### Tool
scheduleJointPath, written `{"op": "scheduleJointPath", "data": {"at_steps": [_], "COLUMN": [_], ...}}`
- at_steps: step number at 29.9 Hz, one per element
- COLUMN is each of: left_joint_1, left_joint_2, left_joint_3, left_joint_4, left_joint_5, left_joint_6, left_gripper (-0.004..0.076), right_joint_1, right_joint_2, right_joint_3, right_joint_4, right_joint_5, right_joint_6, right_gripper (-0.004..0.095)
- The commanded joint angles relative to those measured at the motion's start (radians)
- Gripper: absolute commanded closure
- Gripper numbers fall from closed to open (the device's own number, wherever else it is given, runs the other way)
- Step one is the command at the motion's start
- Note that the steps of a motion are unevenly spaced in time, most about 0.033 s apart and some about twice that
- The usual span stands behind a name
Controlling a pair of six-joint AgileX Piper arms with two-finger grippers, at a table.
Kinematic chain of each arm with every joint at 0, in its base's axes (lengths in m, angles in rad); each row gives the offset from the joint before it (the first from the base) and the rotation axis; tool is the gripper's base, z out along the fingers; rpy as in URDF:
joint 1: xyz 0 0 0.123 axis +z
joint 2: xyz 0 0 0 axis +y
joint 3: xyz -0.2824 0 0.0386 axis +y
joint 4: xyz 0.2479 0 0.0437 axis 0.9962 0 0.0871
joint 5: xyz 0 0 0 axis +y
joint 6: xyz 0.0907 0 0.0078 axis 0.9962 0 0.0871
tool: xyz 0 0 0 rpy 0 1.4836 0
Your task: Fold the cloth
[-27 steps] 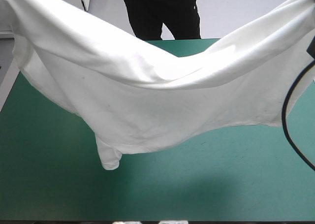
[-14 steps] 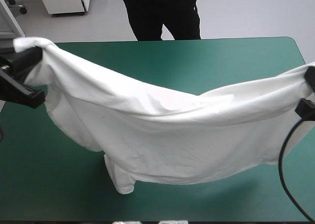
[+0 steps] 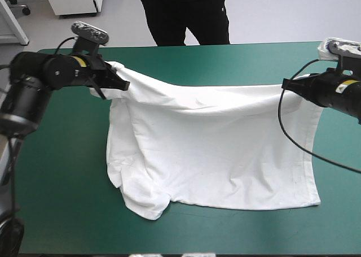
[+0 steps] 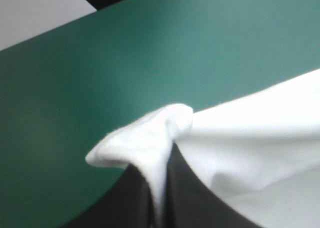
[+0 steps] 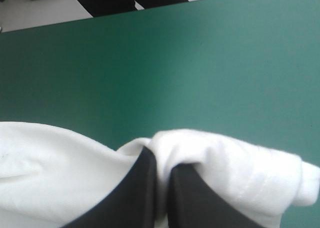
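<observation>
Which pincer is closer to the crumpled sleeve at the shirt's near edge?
Left. The left pincer grips the T-shirt's far corner on the same side as that sleeve; the right pincer grips the opposite far corner, across the shirt.

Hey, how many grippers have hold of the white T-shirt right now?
2. The left gripper pinches the T-shirt at its far left corner, the right gripper at its far right corner, both shut on the fabric.
</observation>
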Motion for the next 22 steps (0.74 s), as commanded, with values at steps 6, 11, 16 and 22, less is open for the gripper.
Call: {"op": "scheduleJointPath", "data": {"at_steps": [6, 11, 16, 22], "left_joint_1": [0.001, 0.016, 0.044, 0.06], "left_joint_2": [0.227, 0.32, 0.404, 0.479], "left_joint_3": [-0.02, -0.02, -0.02, -0.02], "left_joint_4": [0.011, 0.019, 0.01, 0.011], "left_joint_5": [-0.193, -0.312, -0.425, -0.487], "left_joint_6": [-0.048, -0.103, -0.139, -0.163], "left_gripper": [0.0733, 0.0733, 0.0733, 0.0713], "right_joint_1": [0.002, 0.002, 0.001, 0.001], "right_joint_2": [0.264, 0.409, 0.533, 0.659], "right_joint_3": [-0.021, -0.025, -0.069, -0.173], "right_joint_4": [0.005, 0.003, -0.005, 0.001], "right_joint_5": [-0.204, -0.285, -0.304, -0.264], "right_joint_6": [-0.027, -0.038, -0.05, -0.054], "right_gripper": [0.0925, 0.0925, 0.0924, 0.0886]}}
